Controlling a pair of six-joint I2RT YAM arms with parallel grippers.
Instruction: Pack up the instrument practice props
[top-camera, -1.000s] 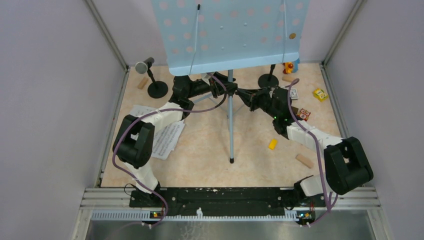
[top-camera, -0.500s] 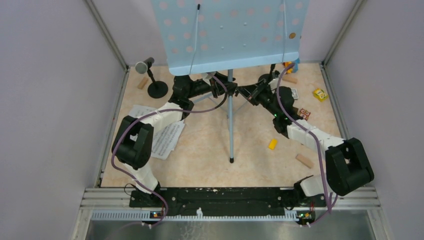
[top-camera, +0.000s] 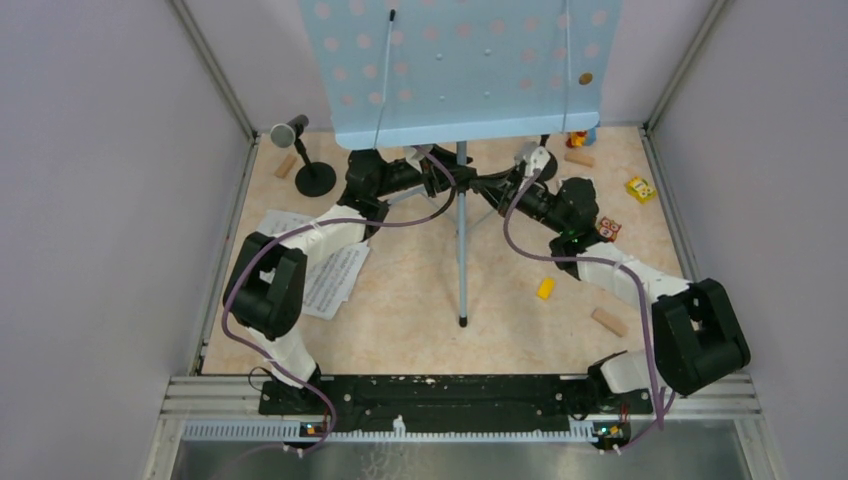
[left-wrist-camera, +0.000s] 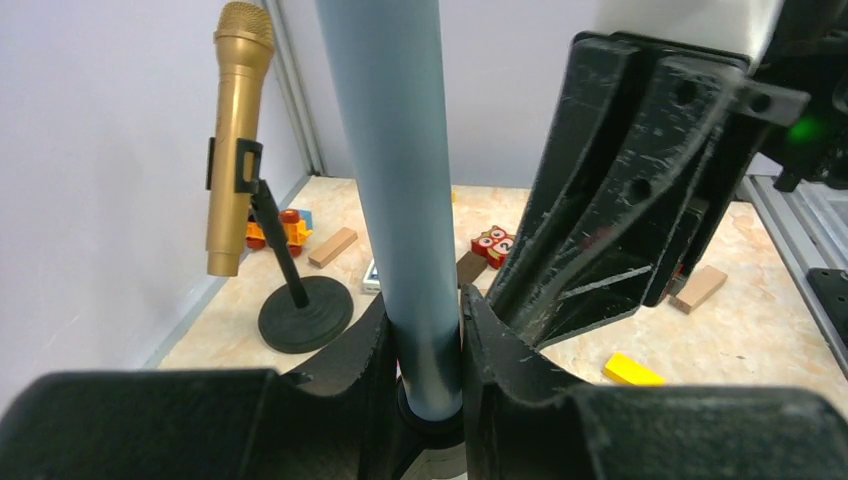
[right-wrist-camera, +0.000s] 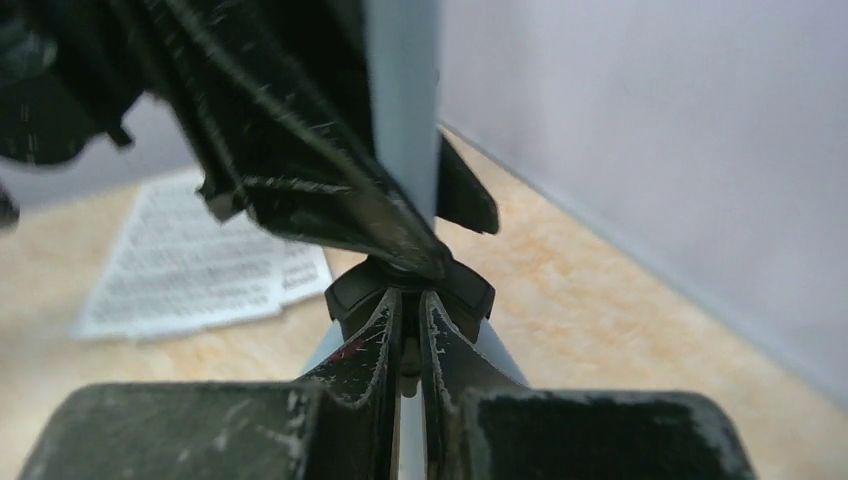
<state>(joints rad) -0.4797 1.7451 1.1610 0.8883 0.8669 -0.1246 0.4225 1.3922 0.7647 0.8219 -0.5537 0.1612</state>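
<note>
The light blue hole-punched music desk (top-camera: 460, 70) stands at the back on a grey pole (top-camera: 460, 240) with tripod legs. My left gripper (top-camera: 446, 180) is shut on the pole (left-wrist-camera: 400, 190), its fingers (left-wrist-camera: 500, 350) pressed on both sides. My right gripper (top-camera: 486, 188) comes from the right; in its wrist view it (right-wrist-camera: 407, 340) is shut on a thin part at the stand's black hub (right-wrist-camera: 410, 285). A gold microphone (left-wrist-camera: 235, 130) sits in a black round-based holder (left-wrist-camera: 305, 313). Another microphone (top-camera: 290, 131) stands in its holder (top-camera: 315, 180). White music sheets (top-camera: 322, 272) lie on the left.
A yellow block (top-camera: 545, 289), a wooden block (top-camera: 609, 321), an owl block (top-camera: 607, 229) and a yellow toy (top-camera: 640, 188) lie on the right. A wooden block (top-camera: 285, 165) lies at the back left. Grey walls close in three sides.
My right arm has turned its wrist at the pole's hub, and its cable now loops across the table. The left arm has stayed on the pole.
</note>
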